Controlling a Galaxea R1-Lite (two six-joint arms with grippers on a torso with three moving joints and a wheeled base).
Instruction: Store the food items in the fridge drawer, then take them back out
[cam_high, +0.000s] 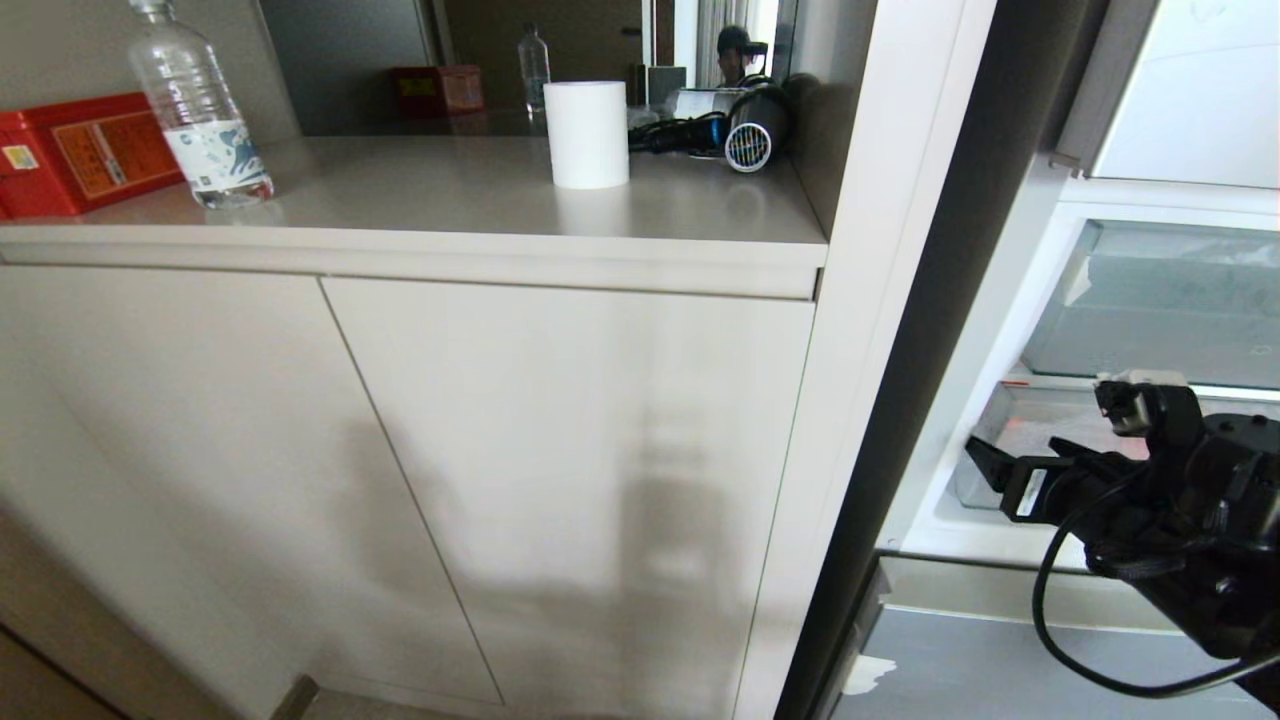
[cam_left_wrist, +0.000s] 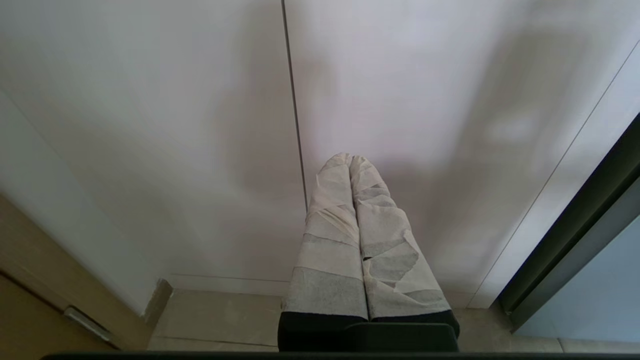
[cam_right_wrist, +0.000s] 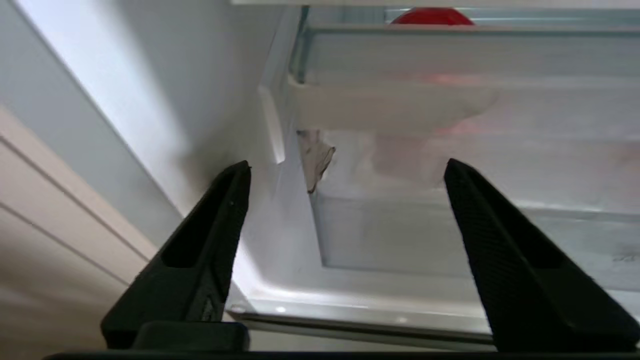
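Beige cabinet (cam_high: 480, 450) is filling most of the head view, its desk (cam_high: 480, 200) carrying a red box (cam_high: 80, 150), a water bottle (cam_high: 200, 110), a white roll (cam_high: 587, 133) and a hair dryer (cam_high: 740, 130). Open fridge (cam_high: 1010, 300) is standing right of the cabinet, showing white inner walls and clear bins. Fridge drawer (cam_right_wrist: 450, 65) is sitting pushed in, frosted front lip facing me, with a lower clear bin (cam_right_wrist: 450, 235) beneath it. Red apple (cam_right_wrist: 431, 16) is lying inside that drawer, only its top peeking over the rim, a reddish blur showing through the plastic. I cannot tell where the orange piece is. My right end effector (cam_right_wrist: 345, 172) is hovering just in front of the drawer, fingers (cam_right_wrist: 210, 250) spread wide and holding nothing. My left end effector (cam_left_wrist: 350, 162) is hanging low before the cabinet doors near the floor (cam_left_wrist: 220, 315), its tape-wrapped fingers (cam_left_wrist: 335, 240) pressed together, empty.
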